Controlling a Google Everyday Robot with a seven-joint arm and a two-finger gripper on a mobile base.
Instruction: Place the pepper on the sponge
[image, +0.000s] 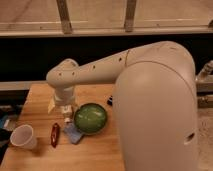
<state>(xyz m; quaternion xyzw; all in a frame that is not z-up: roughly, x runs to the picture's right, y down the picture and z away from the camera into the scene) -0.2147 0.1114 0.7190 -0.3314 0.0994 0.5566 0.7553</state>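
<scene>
The pepper (54, 135), a slim glossy red chili, lies on the wooden table (40, 95) near its front left. Just to its right lies the sponge (72, 133), a small flat blue-grey pad that touches the green bowl's left rim. My gripper (67, 118) hangs from the white arm's wrist (63, 95), pointing down. It is just above and behind the sponge and to the upper right of the pepper. It holds nothing that I can see.
A green bowl (91, 118) sits right of the sponge. A white cup (23, 136) stands left of the pepper near the table's front left corner. A white bottle (52, 105) shows partly behind the wrist. My bulky arm covers the table's right side.
</scene>
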